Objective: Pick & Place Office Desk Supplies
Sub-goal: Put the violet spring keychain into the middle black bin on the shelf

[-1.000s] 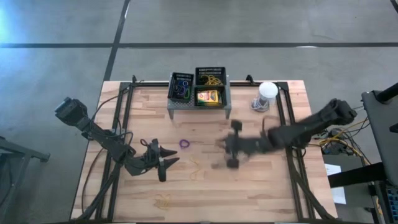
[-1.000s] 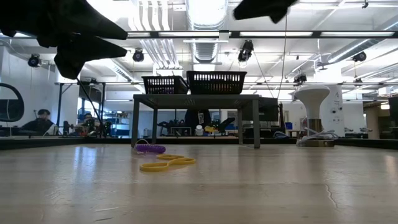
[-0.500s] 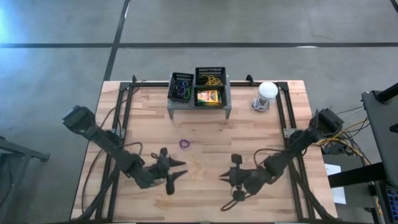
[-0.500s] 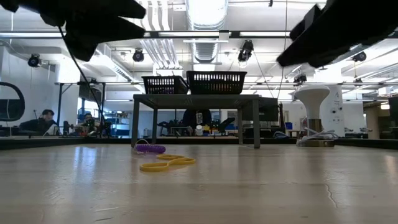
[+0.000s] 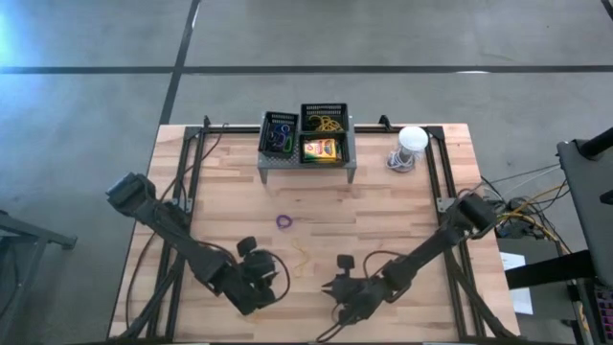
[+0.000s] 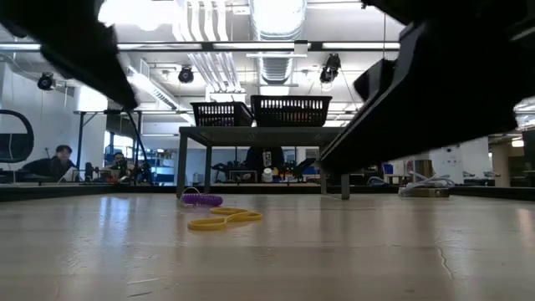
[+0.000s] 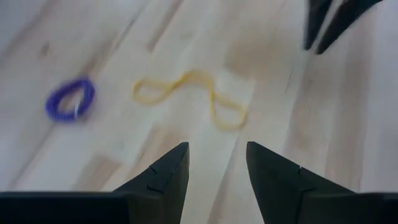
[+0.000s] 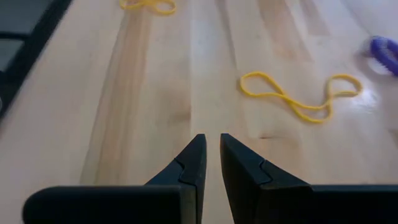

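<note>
The thin, limp yellow rubber band (image 7: 189,98) lying flat on the surface ahead of the left fingers (image 7: 166,171), which stand apart, likely needs pinching at one loop.

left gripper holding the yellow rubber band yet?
No: the left gripper is open and empty, with the yellow rubber band lying on the table ahead.

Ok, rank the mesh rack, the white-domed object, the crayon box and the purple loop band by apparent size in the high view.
1. Mesh rack, baskets included.
2. White-domed object.
3. Crayon box, close to the dome; unsure, since only its top shows.
4. Purple loop band, smallest.
</note>
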Action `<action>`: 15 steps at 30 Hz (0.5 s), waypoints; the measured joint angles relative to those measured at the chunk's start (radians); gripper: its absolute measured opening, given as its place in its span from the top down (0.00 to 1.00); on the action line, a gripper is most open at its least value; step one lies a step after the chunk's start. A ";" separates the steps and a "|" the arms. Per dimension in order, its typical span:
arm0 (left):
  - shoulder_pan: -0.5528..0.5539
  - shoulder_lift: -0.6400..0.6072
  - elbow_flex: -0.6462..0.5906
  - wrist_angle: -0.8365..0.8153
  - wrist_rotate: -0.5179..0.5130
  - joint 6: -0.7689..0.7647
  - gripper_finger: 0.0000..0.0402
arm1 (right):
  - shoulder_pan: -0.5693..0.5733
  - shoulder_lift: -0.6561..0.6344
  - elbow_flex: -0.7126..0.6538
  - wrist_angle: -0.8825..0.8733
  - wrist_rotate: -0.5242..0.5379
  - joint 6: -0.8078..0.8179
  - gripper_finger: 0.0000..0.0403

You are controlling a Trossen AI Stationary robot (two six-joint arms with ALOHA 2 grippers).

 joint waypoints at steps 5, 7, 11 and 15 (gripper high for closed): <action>0.006 -0.016 -0.034 -0.089 0.044 -0.083 0.59 | 0.000 0.076 0.073 0.000 -0.017 -0.031 0.89; 0.008 -0.020 -0.065 -0.087 0.044 -0.100 0.59 | 0.000 0.076 0.075 0.000 -0.030 -0.033 0.89; 0.035 -0.020 -0.132 -0.078 0.034 -0.136 0.59 | 0.000 0.054 0.037 0.024 -0.030 -0.031 0.89; 0.088 -0.020 -0.189 -0.068 0.074 -0.213 0.59 | 0.000 0.043 0.001 0.086 -0.029 -0.025 0.89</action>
